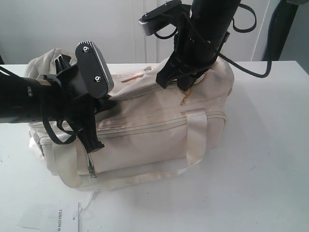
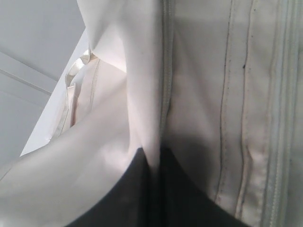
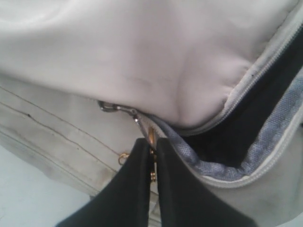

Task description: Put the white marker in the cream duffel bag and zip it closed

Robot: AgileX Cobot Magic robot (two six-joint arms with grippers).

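Note:
The cream duffel bag (image 1: 154, 140) lies on the white table, with its top zipper partly undone at the right end. In the right wrist view the gap shows grey lining (image 3: 265, 142) and a dark inside. My right gripper (image 3: 154, 144) is shut on the gold zipper pull (image 3: 151, 136) at the bag's top right (image 1: 186, 87). At the bag's top left, my left gripper (image 1: 107, 103) is shut on a fold of the bag's cream fabric (image 2: 142, 94), seen pinched between the black fingers (image 2: 137, 189). The white marker is out of view.
A paper label with printing (image 1: 60, 217) lies on the table near the front left edge. A black cable (image 1: 251, 67) loops beside the right arm above the bag. Bare white table (image 1: 260, 159) stretches to the right of the bag.

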